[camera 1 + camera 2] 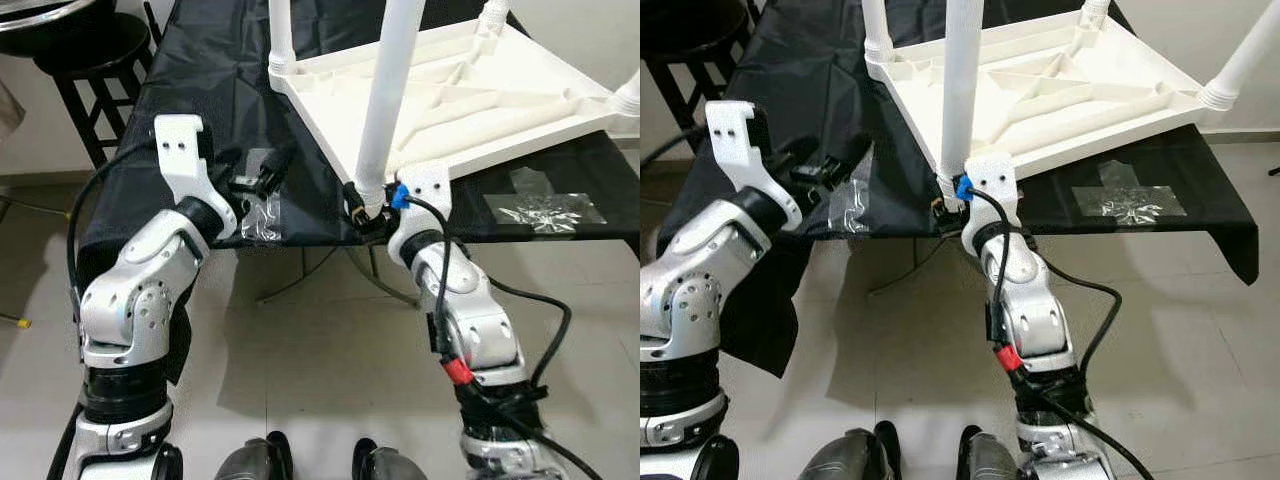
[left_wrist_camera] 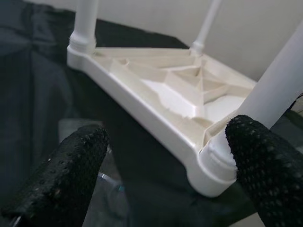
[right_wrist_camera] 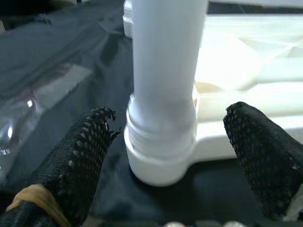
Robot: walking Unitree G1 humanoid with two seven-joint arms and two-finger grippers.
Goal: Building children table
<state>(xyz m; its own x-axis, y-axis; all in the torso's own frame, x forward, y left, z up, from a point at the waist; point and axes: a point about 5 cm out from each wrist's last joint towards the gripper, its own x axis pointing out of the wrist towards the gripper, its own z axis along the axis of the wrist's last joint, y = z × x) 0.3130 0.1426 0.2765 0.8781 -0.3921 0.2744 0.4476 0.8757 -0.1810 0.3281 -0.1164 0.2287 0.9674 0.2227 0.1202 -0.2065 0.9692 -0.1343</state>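
A white plastic children's table [image 1: 480,100] lies upside down on a black cloth [image 1: 220,80], its legs pointing up. The nearest leg [image 1: 385,110] stands in its corner socket [image 3: 161,156] at the cloth's front edge. My right gripper [image 1: 365,215] is open around the base of that leg, one finger [image 3: 80,156] on each side with a gap to the leg. My left gripper [image 1: 262,178] hovers open over the cloth to the left of the table corner [image 2: 213,170], holding nothing.
A clear plastic bag [image 1: 262,215] lies on the cloth under my left gripper. More crumpled clear plastic [image 1: 545,210] lies at the right. A black stool [image 1: 95,60] stands at the back left. Tiled floor [image 1: 300,360] lies below the cloth's front edge.
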